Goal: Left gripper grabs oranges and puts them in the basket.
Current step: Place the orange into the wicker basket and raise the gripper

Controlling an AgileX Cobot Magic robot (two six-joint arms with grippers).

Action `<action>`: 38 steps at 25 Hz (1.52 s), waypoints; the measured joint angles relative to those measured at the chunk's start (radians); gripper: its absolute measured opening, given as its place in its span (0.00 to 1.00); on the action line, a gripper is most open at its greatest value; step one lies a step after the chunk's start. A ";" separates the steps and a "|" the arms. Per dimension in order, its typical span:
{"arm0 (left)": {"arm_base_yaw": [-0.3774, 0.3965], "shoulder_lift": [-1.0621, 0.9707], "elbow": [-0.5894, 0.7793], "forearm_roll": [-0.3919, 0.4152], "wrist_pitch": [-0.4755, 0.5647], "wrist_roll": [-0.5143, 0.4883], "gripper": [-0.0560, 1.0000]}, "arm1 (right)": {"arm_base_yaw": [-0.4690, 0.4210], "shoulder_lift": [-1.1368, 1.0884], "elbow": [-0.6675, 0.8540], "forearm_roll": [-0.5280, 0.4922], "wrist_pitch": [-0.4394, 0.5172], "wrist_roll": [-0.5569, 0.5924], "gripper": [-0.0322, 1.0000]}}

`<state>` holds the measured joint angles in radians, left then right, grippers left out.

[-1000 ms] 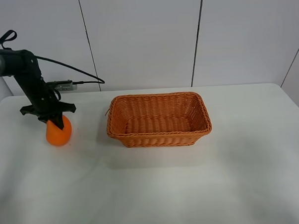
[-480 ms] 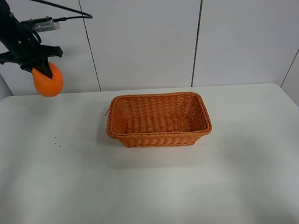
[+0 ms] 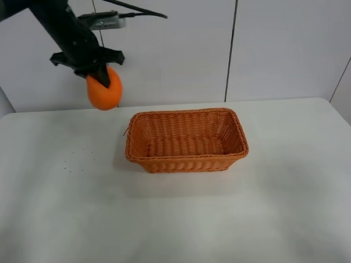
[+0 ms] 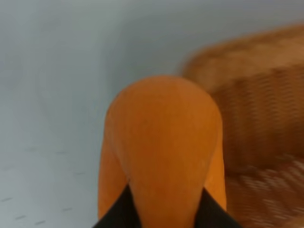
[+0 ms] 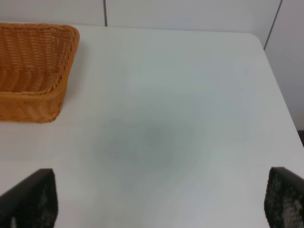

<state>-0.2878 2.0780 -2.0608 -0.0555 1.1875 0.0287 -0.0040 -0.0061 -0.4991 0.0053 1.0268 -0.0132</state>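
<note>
I have the basket (image 3: 185, 160) sitting on the table (image 3: 179, 224), about midway across and toward the far side. The orange (image 3: 104, 92) hangs clear of the table, left of the basket's far left corner, clamped in the left gripper (image 3: 97, 74). The right gripper (image 5: 161, 202) hovers over the table right of the basket, its 2 fingers wide apart.

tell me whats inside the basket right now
Nothing: the basket shows only its bare woven floor and inner walls. The inside of its near wall is hidden from the high camera. The orange hangs in the left end effector, up and left of the basket.
</note>
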 joint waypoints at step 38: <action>-0.294 0.352 -0.081 0.004 -0.167 0.006 0.96 | 0.000 0.000 0.000 0.000 0.000 0.000 0.70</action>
<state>-0.5818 2.4299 -2.1422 -0.0518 1.0206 0.0347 -0.0040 -0.0061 -0.4991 0.0053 1.0268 -0.0132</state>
